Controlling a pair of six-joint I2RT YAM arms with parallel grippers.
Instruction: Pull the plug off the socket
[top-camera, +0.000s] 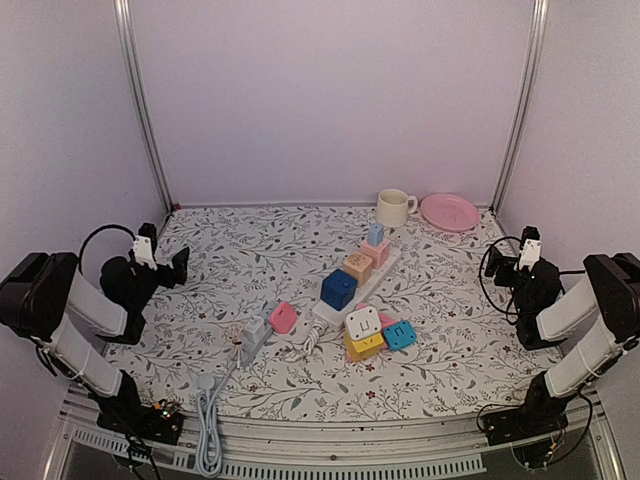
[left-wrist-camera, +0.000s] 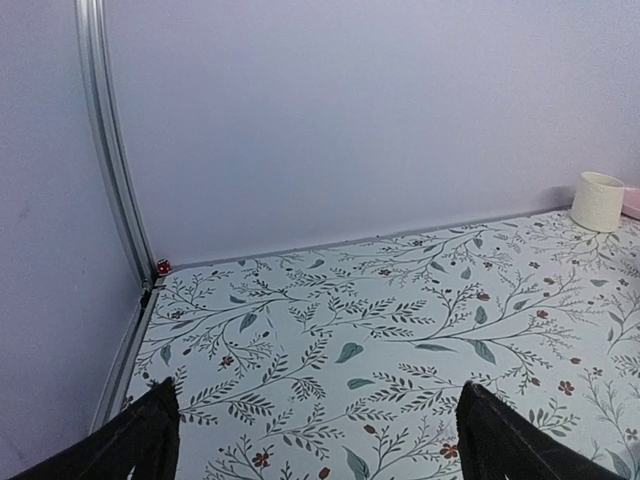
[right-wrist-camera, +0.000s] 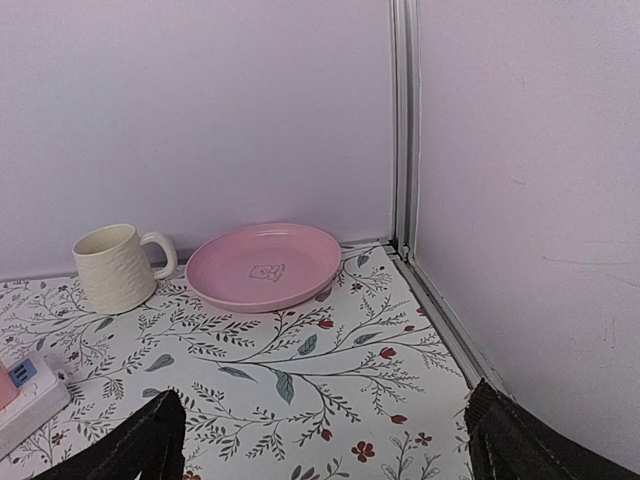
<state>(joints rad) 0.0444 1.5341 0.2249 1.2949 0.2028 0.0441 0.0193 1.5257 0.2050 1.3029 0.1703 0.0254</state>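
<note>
1. L arm: folded back well left of the power strip (top-camera: 384, 272), forearm raised. The left gripper (top-camera: 178, 264) points toward the back wall and hangs off the table (top-camera: 470, 300).
2. R arm: same pose on the opposite side, well right of the strip. The right gripper (top-camera: 497, 264) also aims at the back wall, clear of the table.
3. Top view only: the whole strip lies diagonally mid-table w/ a row of plugs seated on it. The blue plug (top-camera: 339, 289) is at the near end, then tan, pink and light-blue ones toward the far end. Just beside the strip's near end sit cube sockets (top-camera: 363, 322). Left of the strip is a white adapter (top-camera: 255, 338) w/ a grey cable (top-camera: 208, 420).
4. L wrist view: no strip in frame, just floral table, back wall, and a mug (left-wrist-camera: 598, 200) at the right edge.
5. R wrist view: only the strip's end (right-wrist-camera: 35, 400) pokes in at lower left. The mug and a pink plate (right-wrist-camera: 265, 265) stand beyond the strip, by the back wall.
6. Left gripper: jaws spread wide, nothing between them, touching nothing.
7. Right gripper: likewise wide apart and empty. Both are well away from the plugs.
</note>
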